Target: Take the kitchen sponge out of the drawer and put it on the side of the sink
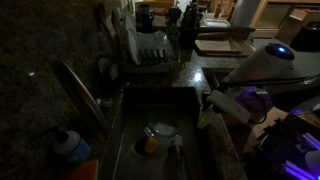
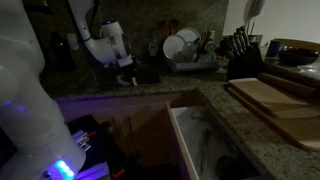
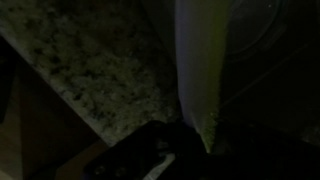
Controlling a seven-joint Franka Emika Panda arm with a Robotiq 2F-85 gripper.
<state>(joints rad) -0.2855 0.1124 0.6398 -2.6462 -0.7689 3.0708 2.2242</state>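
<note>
1. Wrist view: the kitchen sponge point(image 3: 200, 70) shows as a long, pale yellow-green strip. Its long axis runs from the top of the picture to the bottom, and it narrows toward the lower end.
2. Speckled granite point(image 3: 100, 70) lies beside it there.
3. In an exterior view the kitchen sponge point(image 1: 204, 120) hangs roughly upright. Its lower end points down at the rim of the sink point(image 1: 130, 115) on the arm's side.
4. It looks flat and dull yellow-green, standing out in this dim room.
5. The gripper point(image 1: 211, 106) sits just above that sink rim, jaws pinched narrow on the sponge's upper end.
6. The drawer point(image 2: 195, 135) stands pulled out, its pale inside showing.
</note>
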